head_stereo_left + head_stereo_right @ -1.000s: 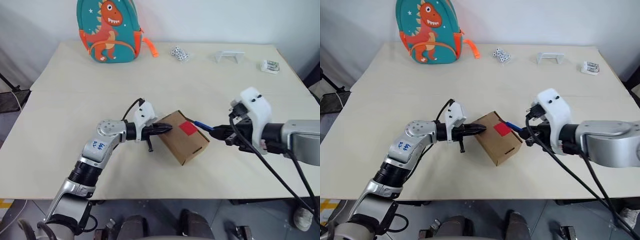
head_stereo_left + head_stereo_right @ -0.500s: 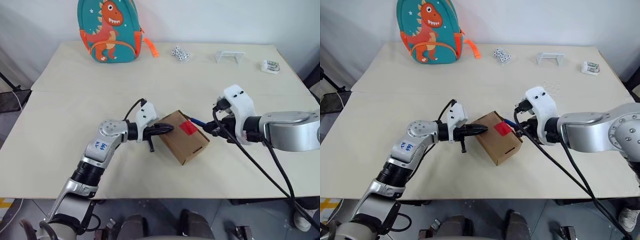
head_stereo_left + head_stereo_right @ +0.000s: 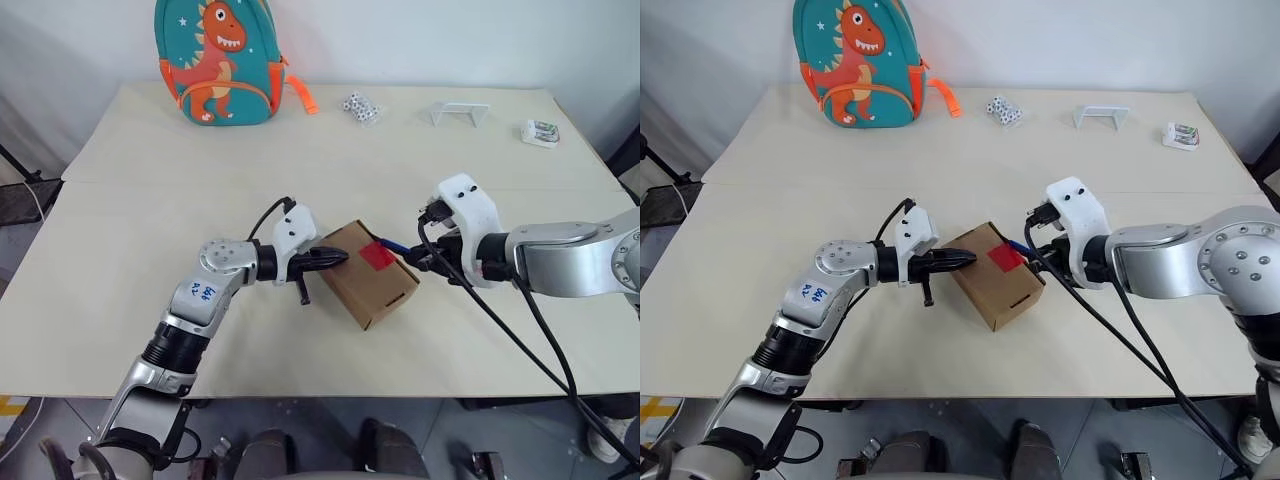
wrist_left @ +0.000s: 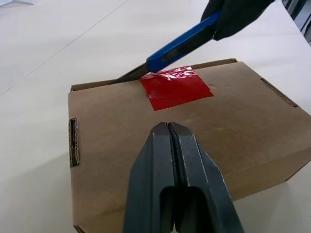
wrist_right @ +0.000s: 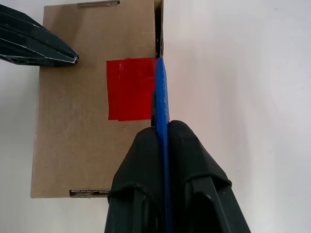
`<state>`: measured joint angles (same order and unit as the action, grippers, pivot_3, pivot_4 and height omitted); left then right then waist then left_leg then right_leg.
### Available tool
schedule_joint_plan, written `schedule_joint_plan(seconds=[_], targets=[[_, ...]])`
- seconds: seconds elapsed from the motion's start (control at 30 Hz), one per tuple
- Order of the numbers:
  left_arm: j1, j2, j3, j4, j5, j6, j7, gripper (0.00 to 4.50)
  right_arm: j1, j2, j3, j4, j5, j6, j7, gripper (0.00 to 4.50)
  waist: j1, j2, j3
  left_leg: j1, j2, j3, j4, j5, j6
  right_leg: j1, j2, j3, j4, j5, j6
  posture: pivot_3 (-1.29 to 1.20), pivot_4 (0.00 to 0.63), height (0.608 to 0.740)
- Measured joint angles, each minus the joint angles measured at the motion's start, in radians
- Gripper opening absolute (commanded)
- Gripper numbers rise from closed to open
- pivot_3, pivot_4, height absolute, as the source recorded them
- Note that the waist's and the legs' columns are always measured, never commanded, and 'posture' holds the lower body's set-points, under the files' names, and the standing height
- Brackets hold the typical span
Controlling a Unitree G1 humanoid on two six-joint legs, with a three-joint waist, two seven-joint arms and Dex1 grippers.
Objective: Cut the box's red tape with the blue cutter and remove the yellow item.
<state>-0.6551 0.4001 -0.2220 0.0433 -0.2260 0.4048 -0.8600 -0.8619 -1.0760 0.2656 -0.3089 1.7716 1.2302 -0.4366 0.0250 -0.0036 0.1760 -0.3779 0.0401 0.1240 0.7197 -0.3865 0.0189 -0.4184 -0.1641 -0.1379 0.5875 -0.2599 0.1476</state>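
Red tape (image 4: 176,88): small square patch on the top face of the box, butted against the top's far edge. It looks intact; I see no slit yet.
Box (image 3: 368,277): brown carton lying skewed on the bench (image 3: 130,260), roughly mid-bench, lid shut. Yellow item presumably inside; I can't see it.
Blue cutter (image 4: 182,42): dark blade tip sits right at the tape's edge, along the flap seam. In the right wrist view the shaft runs in line with that seam.
Right gripper (image 5: 163,133): clamped on the cutter's shaft, angled down toward the box from its right side.
Left gripper (image 4: 167,132): fingers pressed together with nothing between them, tip resting on or just over the box top near the tape; contact I can't confirm.
Step in hand: slitting the tape along the seam, as I judge it.
How I'd run it: keep the blade in the seam line, draw it across the full width of the tape in one shallow pass, light downward load only.
Bracing: press the left tip onto the lid so the carton doesn't slide or spin under the blade.
Risk: the light box skating on the bench; the blade riding over the tape rather than cutting it.
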Motion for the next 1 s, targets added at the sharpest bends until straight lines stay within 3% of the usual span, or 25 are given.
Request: schedule_joint_plan(seconds=[0.4, 1.0], targets=[[0.000, -0.002, -0.012, -0.016, 0.003, 0.030, 0.019, 0.00, -0.037, -0.098, 0.032, 0.020, 0.173, 0.037, -0.042, 0.03, 0.002, 0.000, 0.000, 0.000, 0.000, 0.000, 0.000, 0.000, 0.000, 0.000, 0.000, 0.000, 0.000, 0.000, 0.000, 0.00, 0.150, 0.740], [0.033, -0.040, -0.033, -0.071, 0.013, 0.077, 0.060, 0.00, 0.099, -0.229, 0.023, -0.066, 0.183, -0.072, 0.045, 0.03, 0.004, 0.000, -0.002, 0.005, 0.001, -0.002, 0.000, 0.000, 0.000, 0.005, 0.000, -0.001, -0.002, 0.000, 0.000, 0.00, 0.150, 0.740]])
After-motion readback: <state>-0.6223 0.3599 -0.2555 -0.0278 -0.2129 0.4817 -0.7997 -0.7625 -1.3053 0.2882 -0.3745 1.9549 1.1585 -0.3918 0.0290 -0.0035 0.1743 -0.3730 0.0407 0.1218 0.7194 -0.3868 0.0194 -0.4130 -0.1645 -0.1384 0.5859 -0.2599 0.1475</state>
